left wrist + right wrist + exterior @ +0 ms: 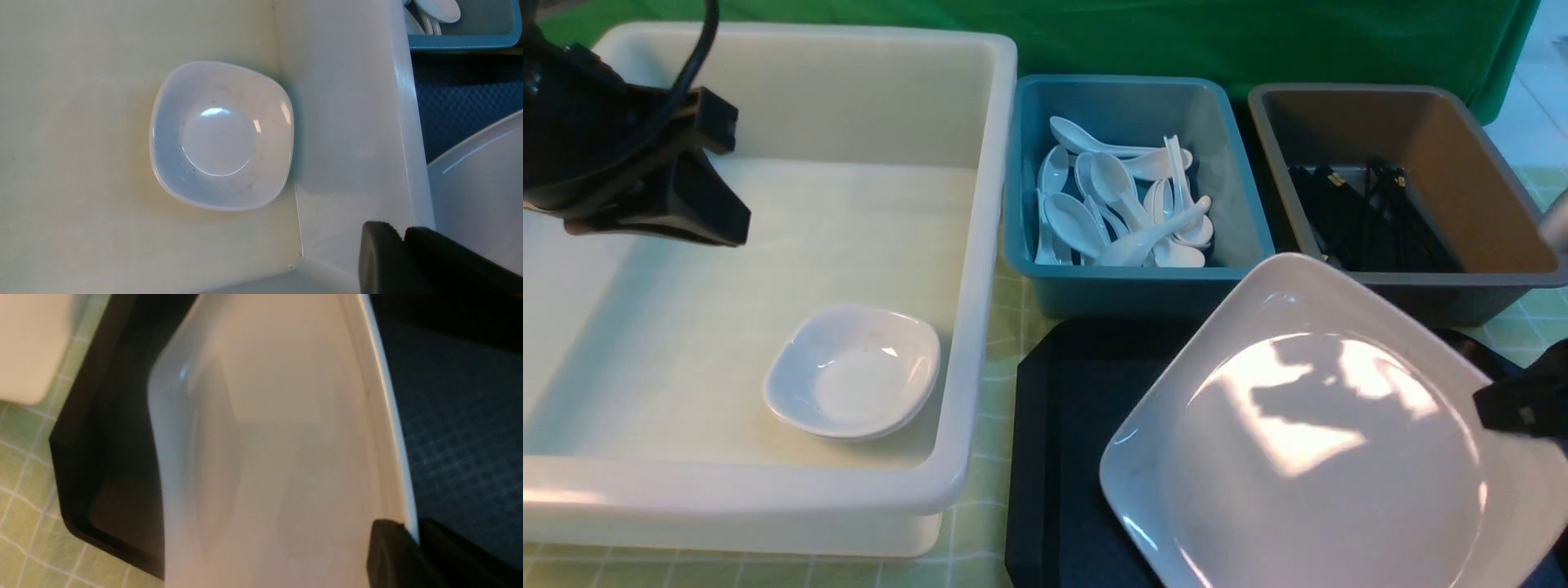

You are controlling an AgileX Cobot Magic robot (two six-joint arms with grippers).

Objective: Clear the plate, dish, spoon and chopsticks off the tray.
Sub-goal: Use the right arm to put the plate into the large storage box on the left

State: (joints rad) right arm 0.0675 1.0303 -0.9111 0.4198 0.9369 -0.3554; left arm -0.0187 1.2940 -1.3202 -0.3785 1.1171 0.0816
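Note:
The large white square plate (1307,441) is tilted up over the black tray (1070,392). My right gripper (1490,404) is shut on the plate's right rim. In the right wrist view the rim of the plate (278,437) runs between the fingers of that gripper (412,535), above the tray (457,428). A small white dish (854,371) lies in the cream tub (980,245). My left gripper (727,224) hangs over that tub, shut and empty. The left wrist view shows the dish (222,136) well away from this gripper (402,237). No spoon or chopsticks show on the tray.
A teal tub (1119,79) behind the tray holds several white spoons (1127,212). A brown-grey tub (1437,147) at the back right holds black chopsticks (1372,216). A green checked cloth (1005,327) covers the table.

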